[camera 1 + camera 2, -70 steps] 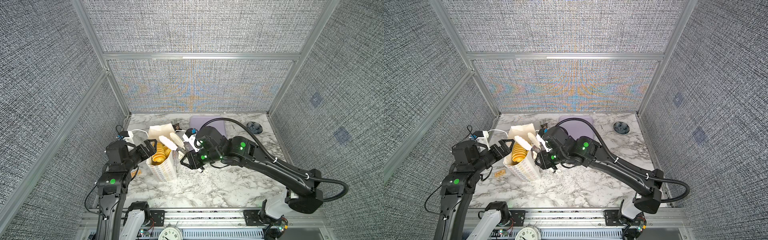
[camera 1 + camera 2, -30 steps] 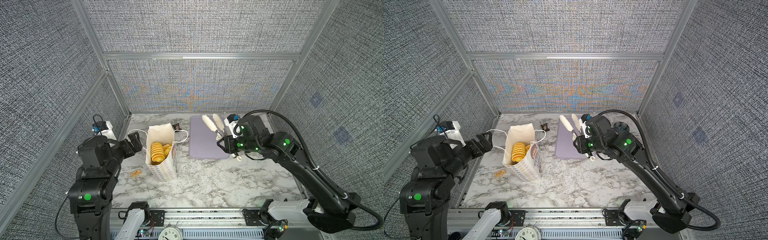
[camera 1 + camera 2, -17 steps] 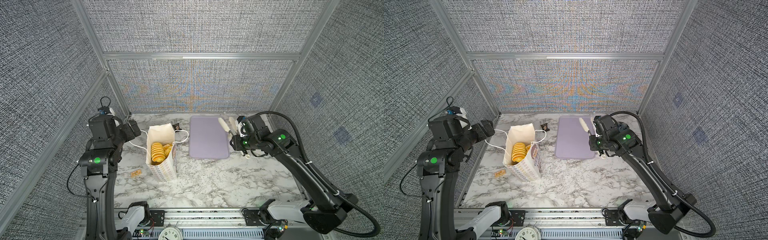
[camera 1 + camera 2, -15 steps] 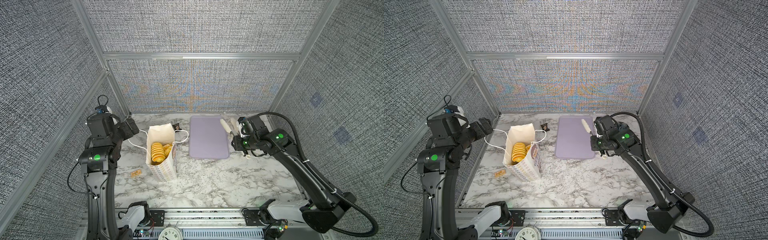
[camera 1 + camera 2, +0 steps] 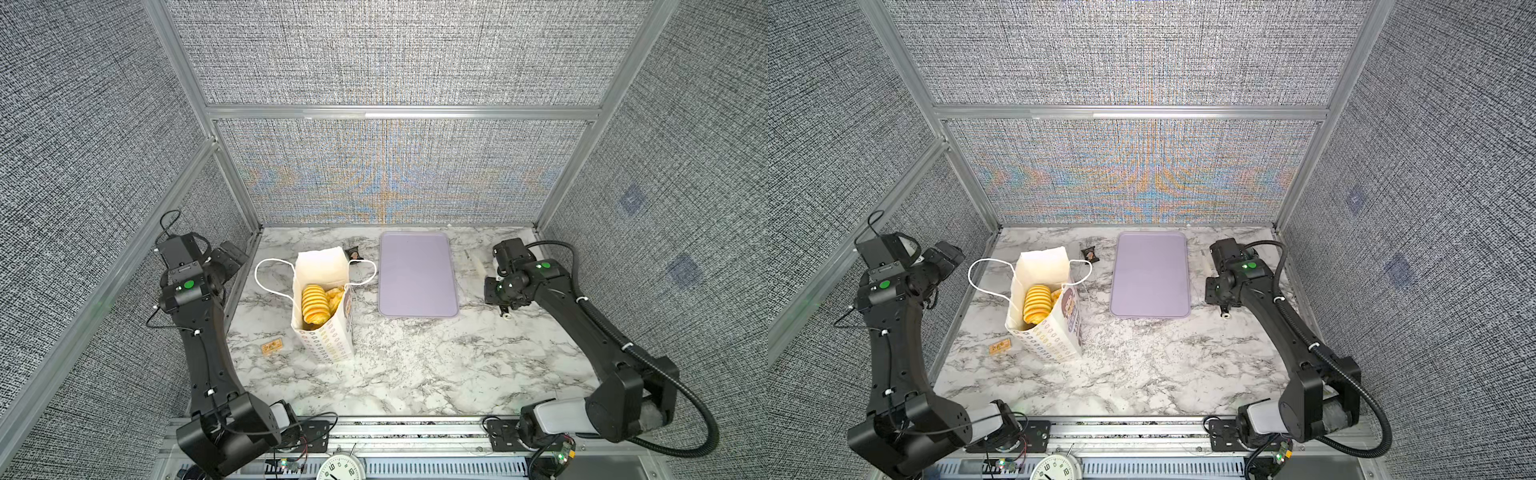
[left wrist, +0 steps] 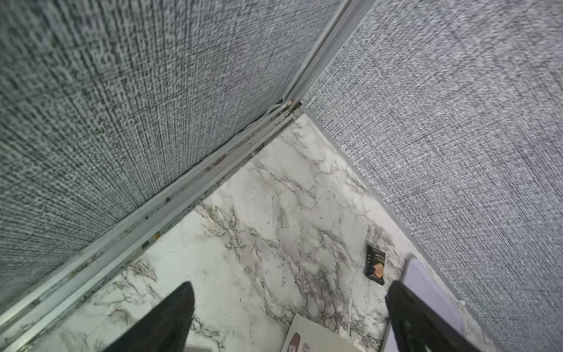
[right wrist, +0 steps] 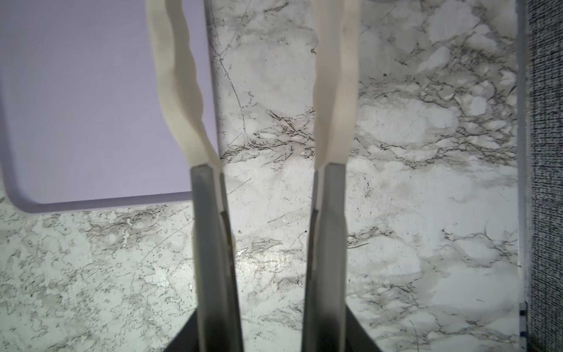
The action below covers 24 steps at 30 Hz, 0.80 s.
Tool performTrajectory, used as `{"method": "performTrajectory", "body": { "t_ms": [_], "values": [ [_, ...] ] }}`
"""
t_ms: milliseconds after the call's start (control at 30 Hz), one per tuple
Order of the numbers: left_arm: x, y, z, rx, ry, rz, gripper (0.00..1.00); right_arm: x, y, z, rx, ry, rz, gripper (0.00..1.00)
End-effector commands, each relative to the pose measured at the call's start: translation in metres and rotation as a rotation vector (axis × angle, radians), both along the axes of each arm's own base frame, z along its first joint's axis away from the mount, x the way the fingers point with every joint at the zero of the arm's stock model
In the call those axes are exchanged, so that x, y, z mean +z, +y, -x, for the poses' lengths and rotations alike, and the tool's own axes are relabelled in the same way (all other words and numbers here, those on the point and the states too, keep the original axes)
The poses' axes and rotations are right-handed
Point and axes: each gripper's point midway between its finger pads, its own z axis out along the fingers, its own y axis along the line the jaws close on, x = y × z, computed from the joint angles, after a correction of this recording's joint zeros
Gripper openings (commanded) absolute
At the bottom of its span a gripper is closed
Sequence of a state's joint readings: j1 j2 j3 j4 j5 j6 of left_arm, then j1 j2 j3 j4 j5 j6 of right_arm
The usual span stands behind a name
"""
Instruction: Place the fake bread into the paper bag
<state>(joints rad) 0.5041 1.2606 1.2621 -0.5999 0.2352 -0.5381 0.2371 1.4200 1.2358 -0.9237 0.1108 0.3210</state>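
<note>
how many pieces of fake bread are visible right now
2. A ridged yellow pastry is in the paper bag, and a golden piece sits beside it, on the side toward the lavender tray. More may be hidden beneath them.

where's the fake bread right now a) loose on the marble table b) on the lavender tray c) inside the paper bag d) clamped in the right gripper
c: in both top views the ridged golden fake bread shows through the open mouth of the standing paper bag, and the lavender tray beside it has nothing on it.
</note>
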Motion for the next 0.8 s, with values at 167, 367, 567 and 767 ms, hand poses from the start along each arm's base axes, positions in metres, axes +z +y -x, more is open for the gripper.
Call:
{"method": "performTrajectory", "body": {
  "t_ms": [167,367,567,767],
  "values": [
    [-0.057,0.010,-0.004,0.068,-0.036,0.064,0.99,-0.039,-0.007,-0.024,0.019,0.057,0.004,0.45],
    [-0.095,0.006,0.011,0.098,-0.026,0.072,0.99,-0.071,-0.012,-0.029,0.032,0.142,0.040,0.45],
    [-0.112,0.000,0.018,0.112,-0.025,0.108,0.99,-0.098,-0.018,-0.023,0.025,0.217,0.068,0.45],
    [-0.117,-0.002,0.022,0.121,-0.021,0.124,0.99,-0.116,-0.018,-0.012,0.018,0.283,0.053,0.46]
  ]
}}
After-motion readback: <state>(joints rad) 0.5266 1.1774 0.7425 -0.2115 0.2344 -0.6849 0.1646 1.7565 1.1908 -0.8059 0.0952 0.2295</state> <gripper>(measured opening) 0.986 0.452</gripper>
